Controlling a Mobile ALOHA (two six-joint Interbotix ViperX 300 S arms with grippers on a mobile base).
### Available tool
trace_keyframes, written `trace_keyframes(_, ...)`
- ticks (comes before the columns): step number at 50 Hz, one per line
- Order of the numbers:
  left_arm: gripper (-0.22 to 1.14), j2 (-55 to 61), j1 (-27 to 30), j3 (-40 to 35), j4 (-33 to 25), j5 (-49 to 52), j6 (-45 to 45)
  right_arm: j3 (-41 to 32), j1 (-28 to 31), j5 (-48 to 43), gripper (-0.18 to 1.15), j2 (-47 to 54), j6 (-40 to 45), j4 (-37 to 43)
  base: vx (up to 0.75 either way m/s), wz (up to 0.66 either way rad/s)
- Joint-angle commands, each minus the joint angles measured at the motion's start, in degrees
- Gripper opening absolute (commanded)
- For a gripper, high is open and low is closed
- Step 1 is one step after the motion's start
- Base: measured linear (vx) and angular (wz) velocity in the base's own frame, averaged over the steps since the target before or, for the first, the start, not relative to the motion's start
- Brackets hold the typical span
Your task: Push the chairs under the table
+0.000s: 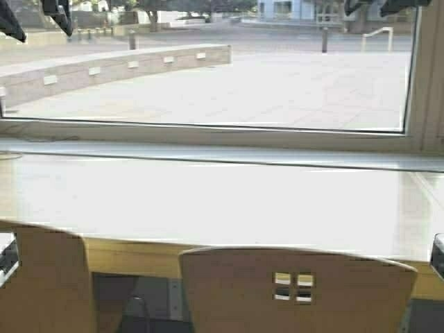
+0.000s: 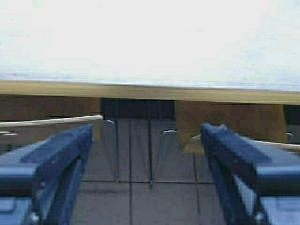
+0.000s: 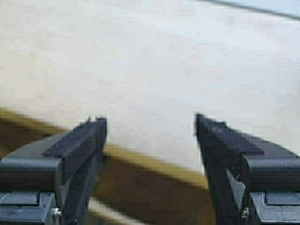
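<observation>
Two chairs stand at the worktop point(image 1: 208, 201), whose thick yellowish front edge crosses the lower part of the high view. One chair point(image 1: 298, 291) fills the lower centre and right of that frame, its curved back, with the four small square cutouts, just short of the edge; the other chair point(image 1: 48, 284) sits in the lower left corner, its back also close to the edge. Neither end effector touches a chair. The left end effector point(image 2: 147, 154) has its fingers spread wide, looking under the worktop edge at chair backs and chrome legs. The right end effector point(image 3: 150, 140) is likewise spread, above the worktop edge. The step in hand appears to be the approach before a push. The next move likely calls for setting the end effectors against a chair back and driving forward squarely, so the seat slides under without skewing.
</observation>
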Motion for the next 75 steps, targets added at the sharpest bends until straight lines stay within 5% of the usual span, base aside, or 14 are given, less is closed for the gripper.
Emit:
trace_keyframes(1,0.99,-1.05,0.18,0.18,3.16,-4.31,0.09,1.58,-1.67,-0.97,0.9,-3.69,0.35,-0.18,-0.05,0.53)
trace_keyframes(27,0.99,-2.02,0.18,1.76,3.34,-7.03,-0.35,2.55,-1.67,-2.46,0.9,-5.19,0.26,0.26,-0.14,0.5)
trace_keyframes(75,0.99,-2.46,0.18,2.29,3.25,-9.93,-0.53,0.79,-1.67,-6.15,0.9,-2.55,0.35,0.88,-0.33,0.11)
